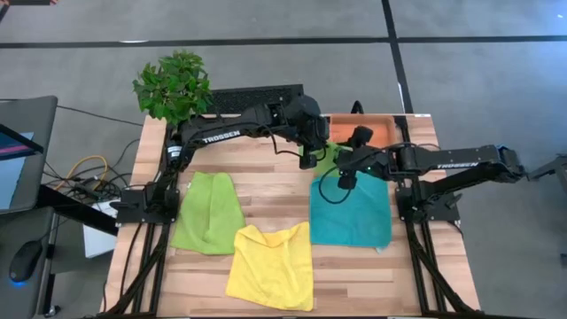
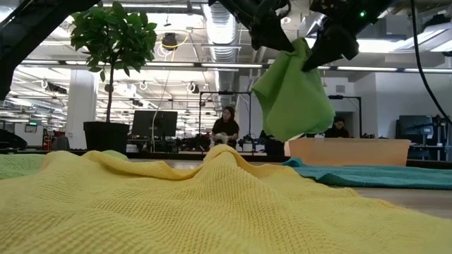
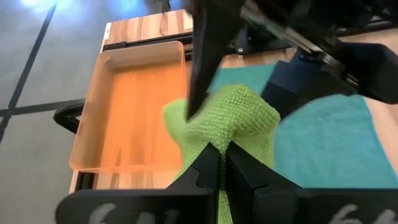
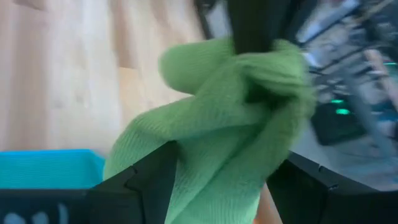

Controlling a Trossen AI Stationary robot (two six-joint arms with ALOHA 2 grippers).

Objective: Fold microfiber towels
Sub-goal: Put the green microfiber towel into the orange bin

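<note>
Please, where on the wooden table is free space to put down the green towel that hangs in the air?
Bare wood shows on the wooden table between the flat lime towel and the teal towel, behind the yellow towel. The shallow orange tray also looks empty. It is crowded around the hanging green towel, where both grippers meet.

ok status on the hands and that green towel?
Left hand shut on green towel, lifted above table. Right hand open around the same towel. Teal towel flat below; orange tray beside.
</note>
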